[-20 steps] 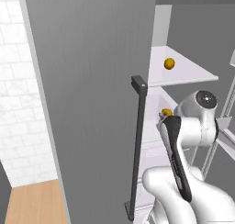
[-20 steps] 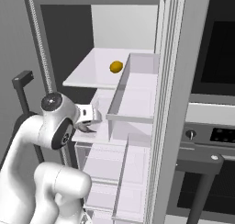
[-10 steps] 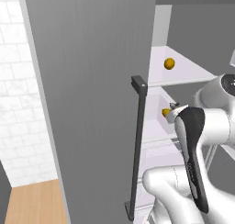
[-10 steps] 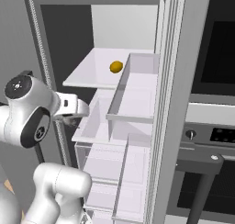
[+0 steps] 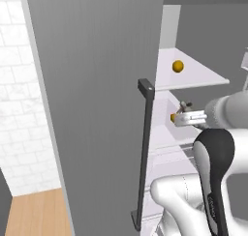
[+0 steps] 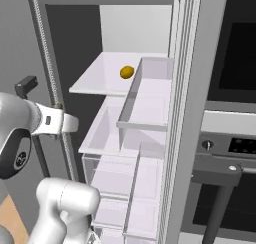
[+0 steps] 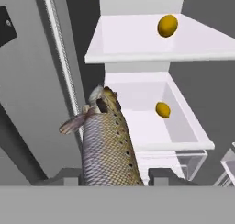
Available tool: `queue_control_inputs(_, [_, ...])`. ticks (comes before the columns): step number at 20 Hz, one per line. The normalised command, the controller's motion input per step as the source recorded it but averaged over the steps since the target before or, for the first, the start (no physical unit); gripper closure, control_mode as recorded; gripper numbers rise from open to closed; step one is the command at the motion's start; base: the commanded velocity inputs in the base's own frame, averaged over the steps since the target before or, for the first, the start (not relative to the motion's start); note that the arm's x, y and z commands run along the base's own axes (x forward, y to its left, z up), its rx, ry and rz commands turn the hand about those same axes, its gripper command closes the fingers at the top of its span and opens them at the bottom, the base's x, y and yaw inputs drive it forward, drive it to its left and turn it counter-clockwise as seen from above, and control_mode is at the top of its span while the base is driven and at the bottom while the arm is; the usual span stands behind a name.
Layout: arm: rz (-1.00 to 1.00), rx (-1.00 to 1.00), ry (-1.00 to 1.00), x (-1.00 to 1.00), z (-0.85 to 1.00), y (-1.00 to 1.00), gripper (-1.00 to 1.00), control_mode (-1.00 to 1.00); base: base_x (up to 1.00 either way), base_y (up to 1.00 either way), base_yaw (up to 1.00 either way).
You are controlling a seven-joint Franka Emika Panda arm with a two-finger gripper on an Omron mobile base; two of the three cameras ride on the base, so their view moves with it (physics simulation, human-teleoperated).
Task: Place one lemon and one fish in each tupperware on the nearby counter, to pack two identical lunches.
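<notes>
My hand [image 7: 112, 179] is clamped on the fish [image 7: 108, 147], whose long axis runs straight out from the fingers toward the open fridge. One lemon [image 7: 167, 25] sits on the upper shelf [image 7: 124, 46], another lemon [image 7: 162, 109] in the drawer [image 7: 183, 136] below. I judge the surface lies behind me, away from the fridge.

A white fridge shelf [image 7: 137, 46] is carrying one lemon [image 7: 167, 25] at upper right; lower down, a second lemon [image 7: 162, 109] is lying in a white drawer [image 7: 183, 140].
</notes>
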Motion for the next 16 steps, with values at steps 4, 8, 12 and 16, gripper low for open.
queue_control_inputs(4, [0.0,0.0,0.0,0.0,0.0,0.0,1.0,1.0,-1.0,0.05,-0.01])
queue_control_inputs(8, [0.0,0.0,0.0,0.0,0.0,0.0,1.0,1.0,-1.0,0.0,0.0])
queue_control_inputs(12, [0.0,0.0,0.0,0.0,0.0,0.0,1.0,1.0,-1.0,-0.35,-0.06])
queue_control_inputs(16, [0.0,0.0,0.0,0.0,0.0,0.0,1.0,1.0,-0.48,-0.96,-0.11])
